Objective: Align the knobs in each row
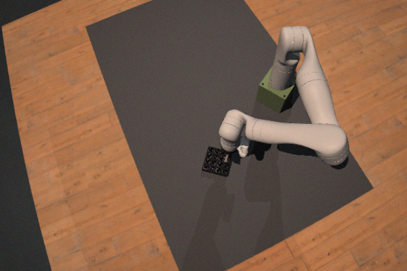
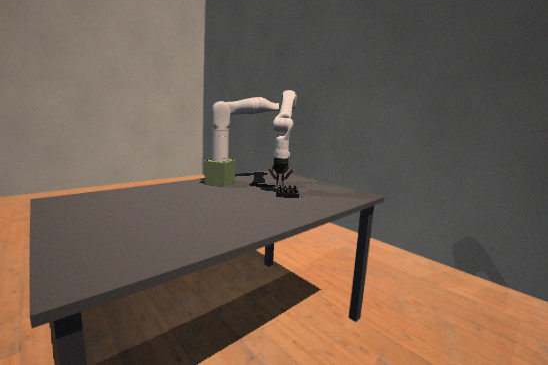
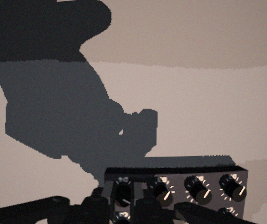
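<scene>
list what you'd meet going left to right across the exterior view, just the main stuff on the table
Green base block, knob box.

arm (image 1: 286, 132) (image 2: 220, 145): smooth, satin | tabletop (image 1: 156, 76) (image 2: 165, 223): matt | floor (image 1: 74, 151) (image 2: 440, 323): wood | knobs (image 3: 199, 190): perhaps plastic

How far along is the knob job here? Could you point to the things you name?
Done: no corrected knob can be confirmed; the box (image 1: 215, 174) (image 2: 288, 195) (image 3: 219, 178) stands on the table.

In hand: a corner knob (image 3: 123, 191) sits between the pincer's (image 1: 226, 157) (image 2: 280, 185) (image 3: 123, 194) fingers, grip unclear.

Left: its line slants unlike the other three in that edge row, so it probably needs more turning. The remaining rows are mostly hidden, so can't be judged.
</scene>
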`<state>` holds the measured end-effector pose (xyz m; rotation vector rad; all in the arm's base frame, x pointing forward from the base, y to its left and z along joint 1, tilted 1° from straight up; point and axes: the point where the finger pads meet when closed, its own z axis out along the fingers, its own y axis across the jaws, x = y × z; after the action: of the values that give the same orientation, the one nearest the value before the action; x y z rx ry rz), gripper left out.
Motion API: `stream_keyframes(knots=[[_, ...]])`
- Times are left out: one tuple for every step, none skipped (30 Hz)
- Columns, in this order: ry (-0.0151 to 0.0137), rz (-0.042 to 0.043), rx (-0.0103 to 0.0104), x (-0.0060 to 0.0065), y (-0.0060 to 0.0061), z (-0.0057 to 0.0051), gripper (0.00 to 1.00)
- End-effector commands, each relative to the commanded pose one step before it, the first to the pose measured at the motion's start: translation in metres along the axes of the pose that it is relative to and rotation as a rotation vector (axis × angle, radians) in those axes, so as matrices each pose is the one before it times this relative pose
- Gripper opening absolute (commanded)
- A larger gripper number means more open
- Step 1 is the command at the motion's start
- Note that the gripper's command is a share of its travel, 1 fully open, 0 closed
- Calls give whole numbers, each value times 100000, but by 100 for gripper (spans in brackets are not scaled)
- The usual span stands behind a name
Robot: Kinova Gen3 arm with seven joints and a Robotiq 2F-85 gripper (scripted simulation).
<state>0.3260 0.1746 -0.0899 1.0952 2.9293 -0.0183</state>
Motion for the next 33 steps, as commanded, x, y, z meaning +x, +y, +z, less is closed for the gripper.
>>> stream_keyframes(knots=[[-30, -1063, -164, -15, 47, -45, 8], [0, -870, 0, 0, 0, 0, 8], [0, -795, 0, 0, 0, 0, 8], [0, -721, 0, 0, 0, 0, 8], [0, -649, 0, 0, 0, 0, 8], [0, -580, 0, 0, 0, 0, 8], [0, -513, 0, 0, 0, 0, 8], [0, -449, 0, 0, 0, 0, 8], [0, -387, 0, 0, 0, 0, 8], [0, -329, 0, 0, 0, 0, 8], [0, -275, 0, 0, 0, 0, 8], [0, -224, 0, 0, 0, 0, 8], [0, -178, 0, 0, 0, 0, 8], [0, -136, 0, 0, 0, 0, 8], [0, -99, 0, 0, 0, 0, 8], [0, 0, 0, 0, 0, 0, 8], [0, 0, 0, 0, 0, 0, 8], [0, -68, 0, 0, 0, 0, 8], [0, -42, 0, 0, 0, 0, 8], [0, -22, 0, 0, 0, 0, 8], [0, -8, 0, 0, 0, 0, 8], [0, -1, 0, 0, 0, 0, 8], [0, 0, 0, 0, 0, 0, 8], [0, 0, 0, 0, 0, 0, 8], [0, 0, 0, 0, 0, 0, 8], [0, 0, 0, 0, 0, 0, 8], [0, 0, 0, 0, 0, 0, 8], [0, 0, 0, 0, 0, 0, 8], [0, 0, 0, 0, 0, 0, 8], [0, 0, 0, 0, 0, 0, 8], [0, 0, 0, 0, 0, 0, 8], [0, 0, 0, 0, 0, 0, 19], [0, 0, 0, 0, 0, 0, 19]])
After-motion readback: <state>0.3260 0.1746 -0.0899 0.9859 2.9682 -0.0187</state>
